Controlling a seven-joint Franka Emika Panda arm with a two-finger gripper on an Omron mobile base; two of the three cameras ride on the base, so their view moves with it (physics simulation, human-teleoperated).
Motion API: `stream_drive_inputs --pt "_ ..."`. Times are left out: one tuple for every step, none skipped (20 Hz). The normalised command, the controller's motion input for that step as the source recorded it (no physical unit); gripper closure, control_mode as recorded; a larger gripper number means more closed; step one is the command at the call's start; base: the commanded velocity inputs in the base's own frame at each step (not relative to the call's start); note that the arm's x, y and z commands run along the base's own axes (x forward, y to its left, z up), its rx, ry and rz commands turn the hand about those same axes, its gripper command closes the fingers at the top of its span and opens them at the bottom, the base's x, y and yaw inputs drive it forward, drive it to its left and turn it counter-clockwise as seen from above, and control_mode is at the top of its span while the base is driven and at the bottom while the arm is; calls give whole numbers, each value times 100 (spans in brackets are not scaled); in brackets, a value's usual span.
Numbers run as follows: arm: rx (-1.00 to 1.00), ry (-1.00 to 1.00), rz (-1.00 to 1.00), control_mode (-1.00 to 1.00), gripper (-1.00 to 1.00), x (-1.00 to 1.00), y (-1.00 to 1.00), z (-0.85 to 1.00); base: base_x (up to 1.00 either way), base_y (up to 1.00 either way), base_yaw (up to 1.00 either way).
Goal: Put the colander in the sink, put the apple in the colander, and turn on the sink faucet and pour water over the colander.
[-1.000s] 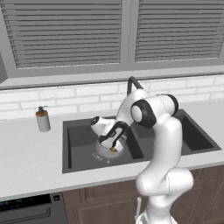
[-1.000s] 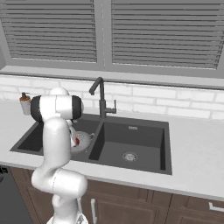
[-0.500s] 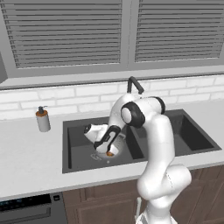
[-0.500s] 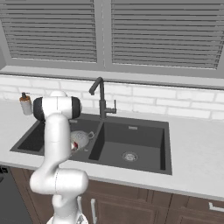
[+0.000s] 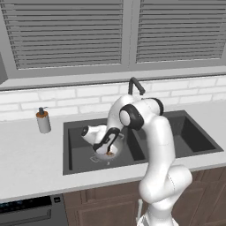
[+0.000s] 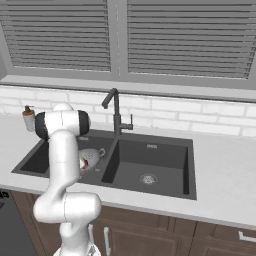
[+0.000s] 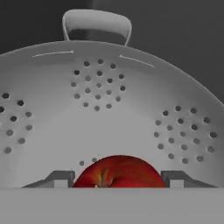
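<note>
The apple (image 7: 118,171) is seen between the tool's (image 7: 118,178) 2 parted fingers, low inside the colander (image 7: 109,109) for rinsing; whether gripped cannot be told.

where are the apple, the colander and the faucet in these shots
apple (image 7: 117,172), hand view, on its red top between the fingertips
colander (image 7: 109,131), hand view, on the bare inner wall
faucet (image 6: 116,114), right base view, on the upright stem
</note>
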Motion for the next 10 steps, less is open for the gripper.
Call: stream_drive_inputs --pt "10 -33 6 -100 -100 -20 -15 0 0 0 0" --pt "9 -33 6 -100 -100 -21 -14 0 0 0 0" --pt "7 -31 6 -100 -100 -14 -10 0 0 0 0" --pt "7 -31 7 -100 -100 -14 -7 0 0 0 0" --pt "6 -30 7 -100 -100 -15 0 0 0 0 0" --pt "3 -26 8 -100 -100 -11 0 0 0 0 0" --pt "4 -25 8 -100 -100 -15 0 0 0 0 0" --pt "5 -24 8 -100 -100 -21 0 0 0 0 0" --pt "7 -21 7 -100 -100 -23 0 0 0 0 0" --pt "7 -20 8 -100 -100 -26 0 0 0 0 0"
